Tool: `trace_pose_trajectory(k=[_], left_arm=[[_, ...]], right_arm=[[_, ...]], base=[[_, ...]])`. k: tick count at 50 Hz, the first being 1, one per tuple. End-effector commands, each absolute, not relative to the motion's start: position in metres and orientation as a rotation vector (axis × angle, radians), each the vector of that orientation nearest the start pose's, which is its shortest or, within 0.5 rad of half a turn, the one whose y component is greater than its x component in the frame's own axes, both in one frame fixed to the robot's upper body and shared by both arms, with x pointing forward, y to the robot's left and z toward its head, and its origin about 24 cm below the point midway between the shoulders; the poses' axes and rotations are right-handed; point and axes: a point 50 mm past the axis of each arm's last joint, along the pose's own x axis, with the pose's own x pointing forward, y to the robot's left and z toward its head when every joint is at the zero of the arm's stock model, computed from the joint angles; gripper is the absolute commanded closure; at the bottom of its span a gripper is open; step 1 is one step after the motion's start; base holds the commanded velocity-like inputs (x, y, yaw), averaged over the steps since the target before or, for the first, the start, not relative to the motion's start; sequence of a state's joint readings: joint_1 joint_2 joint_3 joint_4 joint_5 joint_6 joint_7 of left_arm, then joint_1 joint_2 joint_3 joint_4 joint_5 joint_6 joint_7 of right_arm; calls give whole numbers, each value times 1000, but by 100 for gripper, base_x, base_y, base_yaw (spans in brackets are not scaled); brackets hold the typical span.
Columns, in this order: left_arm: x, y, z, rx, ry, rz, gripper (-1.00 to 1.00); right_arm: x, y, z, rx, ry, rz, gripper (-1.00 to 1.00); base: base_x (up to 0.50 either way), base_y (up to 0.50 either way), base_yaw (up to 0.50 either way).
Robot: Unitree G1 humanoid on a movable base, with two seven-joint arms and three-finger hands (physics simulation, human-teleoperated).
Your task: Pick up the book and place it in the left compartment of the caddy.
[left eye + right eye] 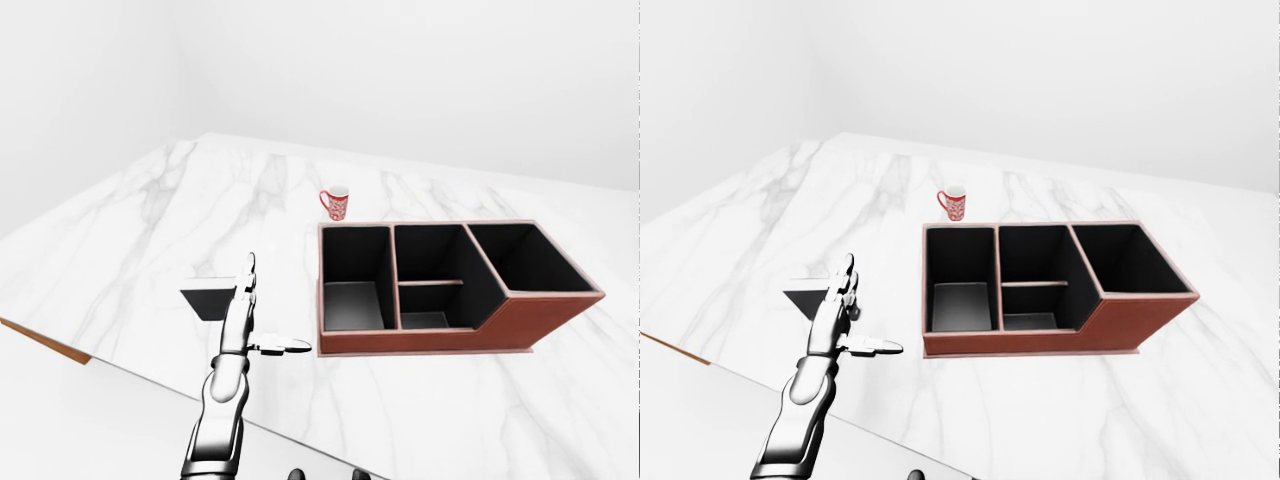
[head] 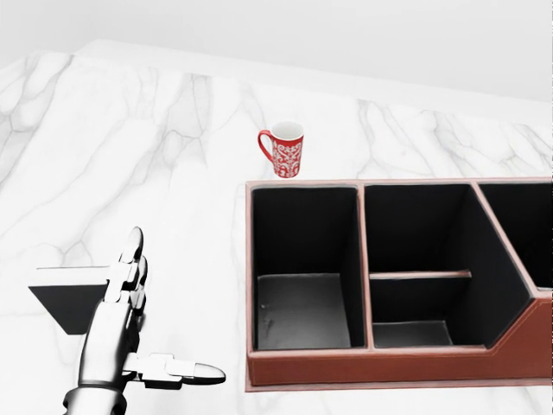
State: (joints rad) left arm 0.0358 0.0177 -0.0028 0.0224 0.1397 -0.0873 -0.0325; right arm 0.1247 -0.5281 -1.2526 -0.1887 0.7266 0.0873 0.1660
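The book (image 2: 65,298) is a dark, flat shape with a white edge along its top. It lies on the marble table (image 2: 173,173) at the lower left of the head view. My left hand (image 2: 168,311) is open, with its fingers (image 2: 131,255) stretched up over the book's right end and its thumb pointing right toward the caddy. I cannot tell if it touches the book. The red-brown caddy (image 2: 371,367) stands to the right, and its black left compartment (image 2: 302,298) is empty. The tips of my right hand just show at the bottom edge of the eye views.
A red and white mug (image 2: 285,149) stands just above the caddy's left corner. The caddy has a split middle compartment (image 2: 419,277) and a right compartment (image 1: 525,255). The table's near edge (image 1: 45,342) runs along the lower left of the left-eye view.
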Motion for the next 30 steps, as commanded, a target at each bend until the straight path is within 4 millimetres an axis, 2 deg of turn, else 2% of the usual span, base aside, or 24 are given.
trace_pose_trajectory(k=[1, 8, 12, 15, 17, 21, 30], left_arm=[[246, 151, 35, 165, -23, -37, -100], [247, 156, 41, 230, -51, 26, -100], [246, 152, 50, 268, -94, 24, -100], [246, 148, 64, 393, -162, 36, -100], [249, 150, 69, 404, -184, 42, -100], [249, 154, 94, 507, -271, 117, -100], [247, 160, 116, 710, -291, 276, -100]], right_arm=[[77, -424, 215, -34, -669, -773, -100], [76, -424, 216, -32, -673, -777, -100], [76, -424, 216, -33, -672, -779, -100], [76, -424, 216, -35, -670, -778, -100], [78, -424, 214, -32, -662, -778, -100], [77, -424, 214, -31, -665, -780, -100], [77, -424, 215, -32, -667, -780, -100]], base=[[7, 2, 0], [4, 1, 0], [0, 0, 0], [0, 0, 0], [0, 0, 0], [0, 0, 0], [0, 0, 0]])
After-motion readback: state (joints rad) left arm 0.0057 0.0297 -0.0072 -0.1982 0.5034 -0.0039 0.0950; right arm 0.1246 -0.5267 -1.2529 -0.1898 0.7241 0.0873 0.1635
